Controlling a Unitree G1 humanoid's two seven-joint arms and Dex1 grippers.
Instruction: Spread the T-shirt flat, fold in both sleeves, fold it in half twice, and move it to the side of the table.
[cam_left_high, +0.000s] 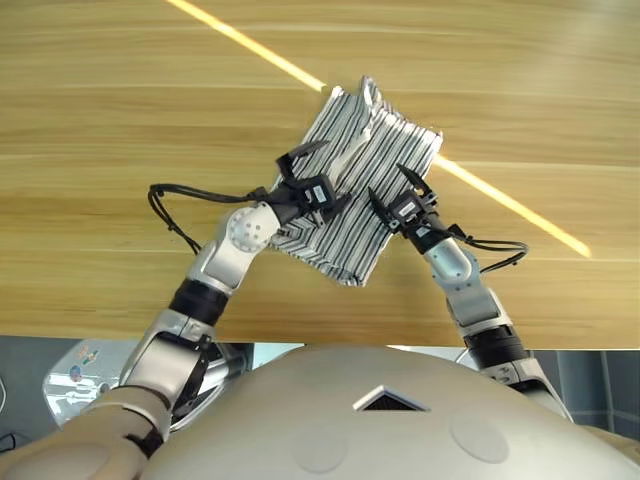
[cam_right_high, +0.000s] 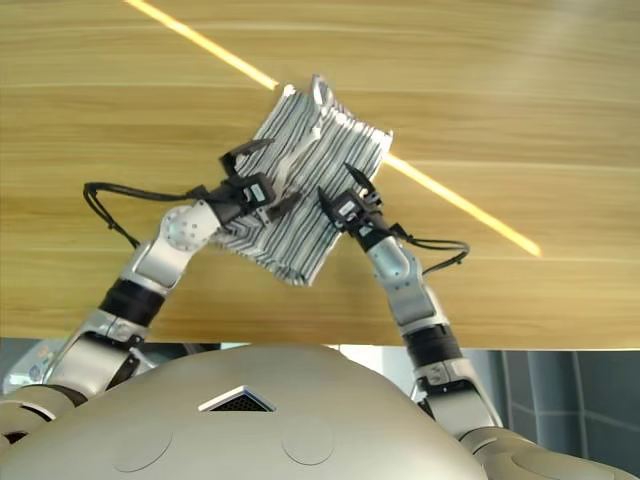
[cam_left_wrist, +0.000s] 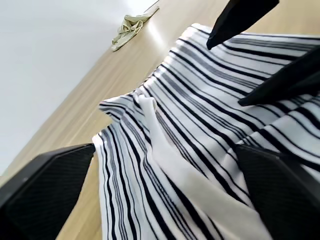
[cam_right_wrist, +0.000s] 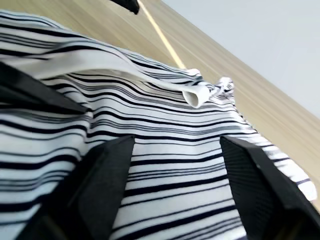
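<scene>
The T-shirt (cam_left_high: 365, 185), white with dark stripes, lies folded into a slanted rectangle on the wooden table (cam_left_high: 120, 120). A white neckband (cam_right_wrist: 200, 94) shows along its top layer. My left gripper (cam_left_high: 325, 178) is at the shirt's left edge, open, fingers (cam_left_wrist: 45, 185) spread just over the cloth. My right gripper (cam_left_high: 393, 186) is at the right edge, also open, with its fingers (cam_right_wrist: 102, 175) wide apart over the stripes (cam_right_wrist: 175, 150). Neither gripper has the fabric pinched. Each wrist view also shows the other gripper's dark fingertips across the shirt.
A thin yellow line (cam_left_high: 520, 210) runs diagonally across the table and under the shirt. The table's front edge (cam_left_high: 330, 345) is close behind the grippers. A small pale crumpled cloth (cam_left_wrist: 129, 27) lies far off near the table's edge. Bare wood surrounds the shirt.
</scene>
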